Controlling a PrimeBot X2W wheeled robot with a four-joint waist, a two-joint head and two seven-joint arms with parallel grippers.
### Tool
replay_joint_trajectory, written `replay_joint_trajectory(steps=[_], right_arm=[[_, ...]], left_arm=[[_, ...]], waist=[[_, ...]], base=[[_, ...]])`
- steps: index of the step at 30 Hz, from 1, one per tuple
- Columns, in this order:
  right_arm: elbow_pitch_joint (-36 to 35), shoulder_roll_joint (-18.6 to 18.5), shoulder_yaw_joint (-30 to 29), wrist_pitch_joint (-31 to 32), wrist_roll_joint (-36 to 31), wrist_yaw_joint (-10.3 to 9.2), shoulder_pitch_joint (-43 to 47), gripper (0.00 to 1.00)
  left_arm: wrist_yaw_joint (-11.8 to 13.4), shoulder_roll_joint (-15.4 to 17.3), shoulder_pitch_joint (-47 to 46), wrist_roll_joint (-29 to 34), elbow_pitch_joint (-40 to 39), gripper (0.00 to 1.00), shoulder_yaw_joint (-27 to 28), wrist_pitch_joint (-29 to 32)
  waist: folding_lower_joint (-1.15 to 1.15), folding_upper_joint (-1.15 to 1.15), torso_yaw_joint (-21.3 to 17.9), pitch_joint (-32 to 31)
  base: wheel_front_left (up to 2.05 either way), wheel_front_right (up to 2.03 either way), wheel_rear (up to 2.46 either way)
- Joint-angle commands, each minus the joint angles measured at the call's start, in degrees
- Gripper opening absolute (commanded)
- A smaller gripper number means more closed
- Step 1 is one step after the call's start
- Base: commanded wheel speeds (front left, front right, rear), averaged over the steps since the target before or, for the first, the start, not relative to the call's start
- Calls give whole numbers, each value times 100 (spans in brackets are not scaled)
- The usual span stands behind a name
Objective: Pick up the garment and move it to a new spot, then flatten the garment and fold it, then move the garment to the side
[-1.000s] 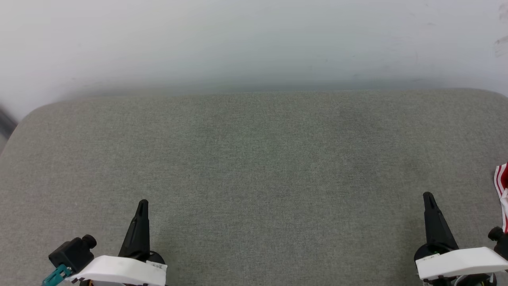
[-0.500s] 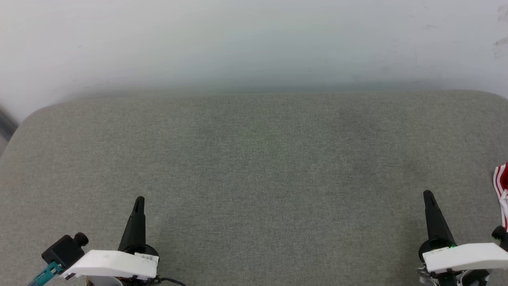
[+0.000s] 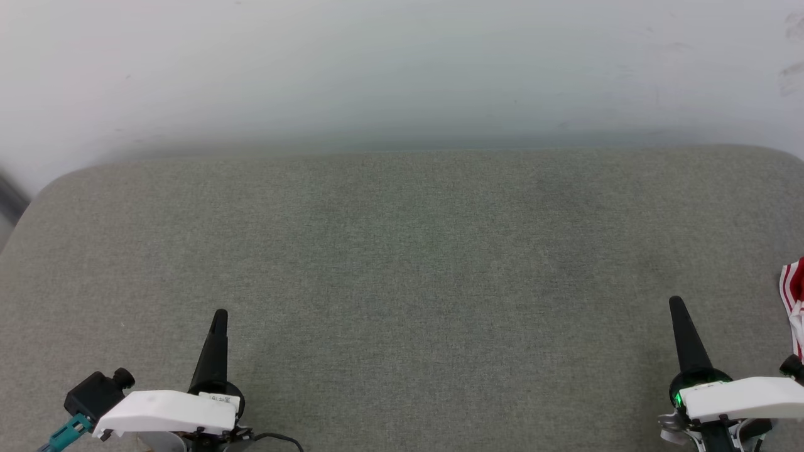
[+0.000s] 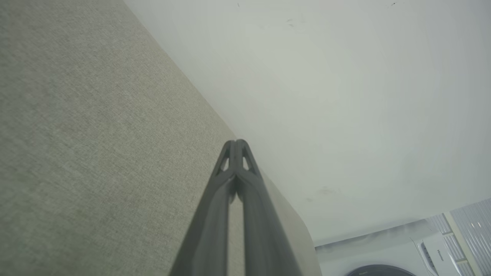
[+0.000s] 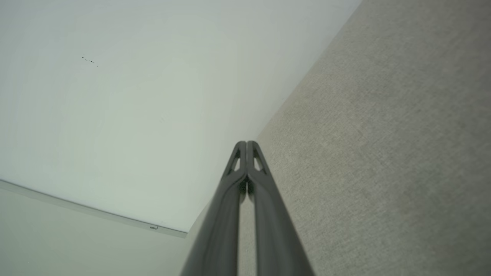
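Over the grey bench [image 3: 402, 251], left claw [image 3: 219, 312] and right claw [image 3: 675, 300], both closed, empty; one garment [image 3: 793, 295] lies on its right side.

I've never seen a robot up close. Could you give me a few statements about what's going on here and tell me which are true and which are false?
1. A red-and-white striped bit of the garment lies at the right edge of the head view. True.
2. The right gripper is holding the garment. False: its two fingers are shut on nothing, and they stand apart from the cloth.
3. The left gripper is shut, fingertips together. True.
4. The grey padded surface stands in the open, away from any wall. False: a pale wall rises right behind its far edge.
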Motion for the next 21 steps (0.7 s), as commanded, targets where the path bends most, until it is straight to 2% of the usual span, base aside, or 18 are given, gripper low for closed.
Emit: replay_joint_trajectory(steps=[1, 21], right_arm=[[-23, -42, -14, 21, 129, -1, -145, 0], [133, -17, -88, 317, 1215, -2, -265, 0]], left_arm=[[0, 27, -116, -113, -21, 0, 36, 19], [0, -8, -262, -1213, 161, 0, 149, 323]], waist=[[0, 0, 0, -2], [0, 0, 1, -56]], base=[[0, 0, 0], [0, 0, 0]])
